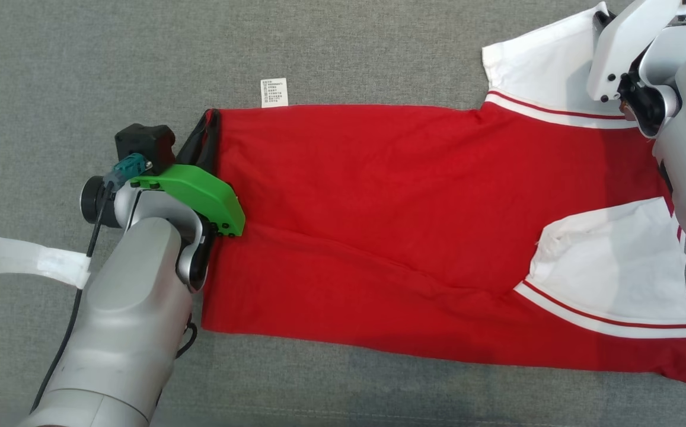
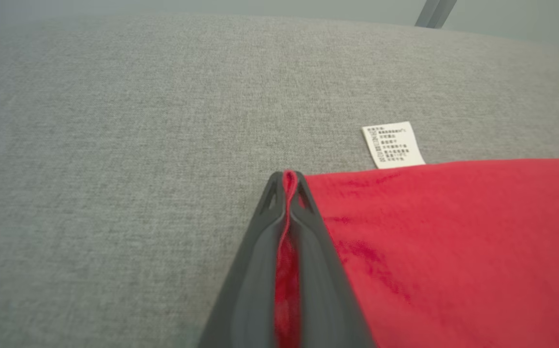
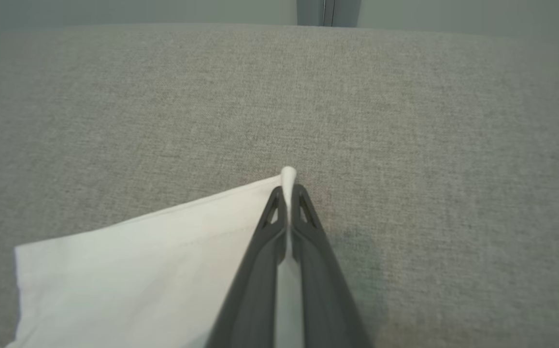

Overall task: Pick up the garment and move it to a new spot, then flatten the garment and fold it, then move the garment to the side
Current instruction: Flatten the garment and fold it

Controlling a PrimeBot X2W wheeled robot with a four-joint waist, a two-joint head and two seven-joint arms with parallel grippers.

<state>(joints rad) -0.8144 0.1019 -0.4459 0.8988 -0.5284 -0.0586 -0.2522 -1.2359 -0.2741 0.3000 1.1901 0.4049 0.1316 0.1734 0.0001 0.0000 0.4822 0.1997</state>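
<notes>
Judging by the garment (image 1: 378,196) lying spread on the grey surface (image 1: 82,59), you seem past moving and flattening, with folding and shifting aside left. The left gripper (image 2: 287,178) pinches its red hem corner and the right gripper (image 3: 288,187) a white sleeve edge. Its long axis runs crosswise, hem toward the robot's left, sleeves toward its right

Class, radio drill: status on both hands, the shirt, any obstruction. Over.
Left hand shut on red hem corner of T-shirt. Right hand shut on white sleeve. T-shirt lies spread out. Tape strip off to its left, not touching.
</notes>
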